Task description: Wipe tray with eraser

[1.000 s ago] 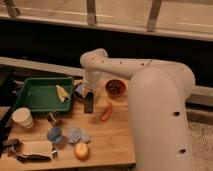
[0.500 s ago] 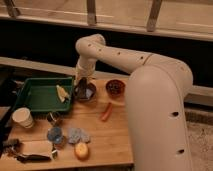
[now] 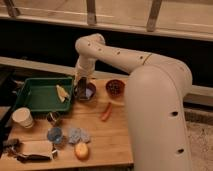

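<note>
Wooden table [image 3: 107, 142] is sitting in dim light, with a dark window ledge running behind it. Tray [image 3: 37, 97] is lying at the left end, a yellow scrap [image 3: 62, 93] resting on its floor near the right wall. Gripper [image 3: 81, 82] is hanging just at the tray's right rim, beside a dark bowl [image 3: 91, 96]. Its jaws are pinching tight on the eraser [image 3: 81, 91], which is pointing down, roughly upright. Eraser is looking small, light and stiff, and its wiping face will probably drag rather than slip. Gripping across the narrow sides near the top is leaving the lower end free for wiping. Versus a second earlier, the arm is standing higher and further left, with the eraser carried from beside the bowl towards the tray. Other items are sitting unchanged.
</note>
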